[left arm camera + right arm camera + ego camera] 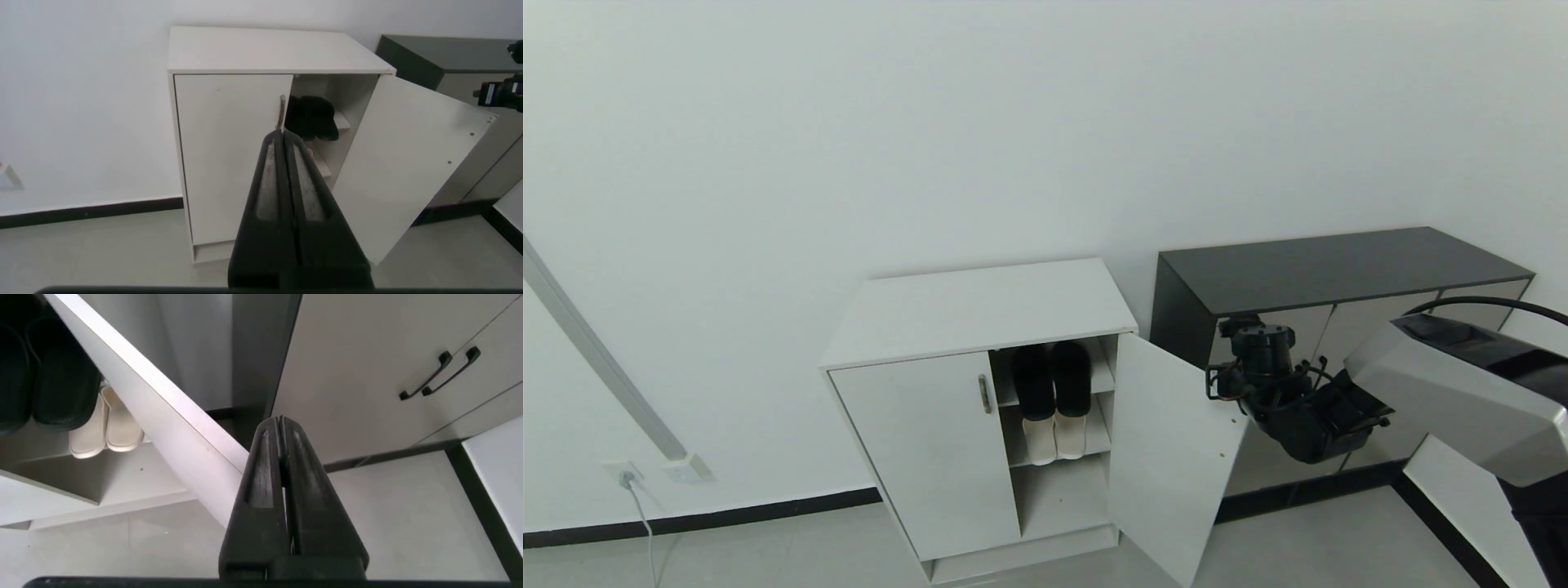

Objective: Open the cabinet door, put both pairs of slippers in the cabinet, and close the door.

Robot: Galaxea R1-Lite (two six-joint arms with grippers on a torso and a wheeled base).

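Observation:
The white cabinet (980, 310) stands against the wall with its left door (931, 457) closed and its right door (1168, 457) swung open. A black pair of slippers (1052, 380) rests on the upper shelf, with a white pair (1054, 437) on the shelf below. My right gripper (1227, 390) is shut, holds nothing and sits just beyond the open door's outer edge (163, 400). Its fingertips (280, 420) point past that edge, with the white slippers (102, 425) farther in. My left gripper (282, 135) is shut and empty, some way in front of the cabinet (270, 49).
A dark-topped sideboard (1339, 269) with black handles (445, 371) stands right of the cabinet, close behind the open door. A wall socket with a cable (625, 474) sits low on the left. Bare floor (768, 555) lies in front.

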